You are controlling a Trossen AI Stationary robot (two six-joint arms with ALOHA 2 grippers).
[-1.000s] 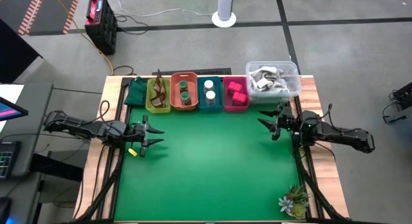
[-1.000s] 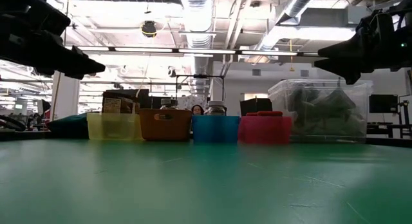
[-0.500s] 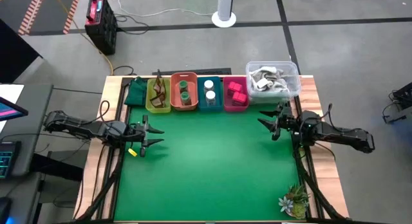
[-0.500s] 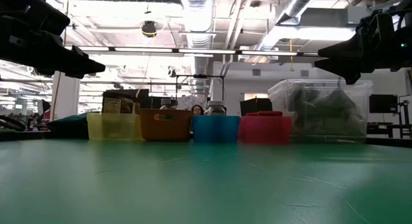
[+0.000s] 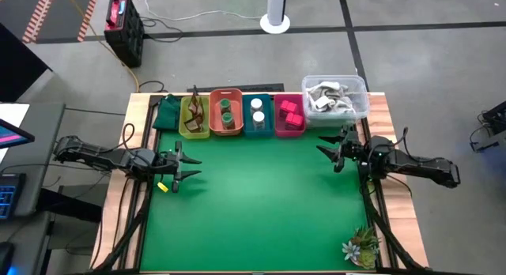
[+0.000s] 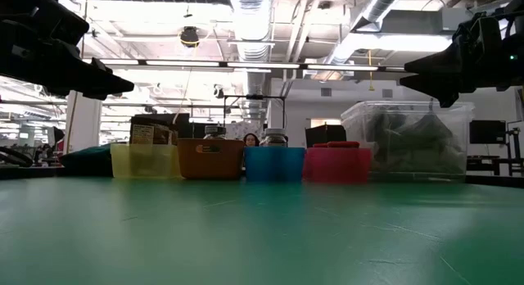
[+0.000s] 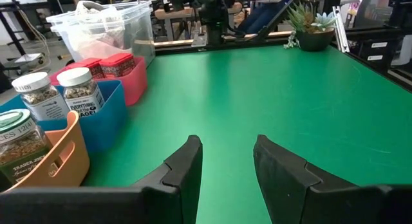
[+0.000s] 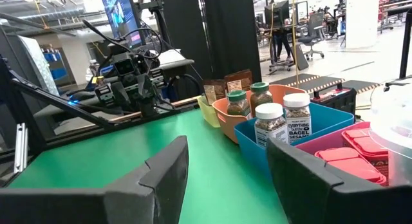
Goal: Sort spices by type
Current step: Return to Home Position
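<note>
Across the picture's upper middle, spices [image 5: 226, 117] sit sorted in bins [image 5: 226, 92], seemingly finished; left gripper [image 5: 190, 166] and right gripper [image 5: 322, 146] hover, fingers apart.

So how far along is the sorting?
Sorted: sachets in the yellow bin, green jars in the orange bin, white-capped jars in the blue bin, pink blocks in the pink bin. In hand: nothing; left gripper and right gripper hang open. Left: apparently nothing to sort.

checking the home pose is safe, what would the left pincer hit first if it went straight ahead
Bare green mat lies ahead of the left pincer; the bins sit off to one side. First in line looks like the right pincer across the table, though depth is unclear.
</note>
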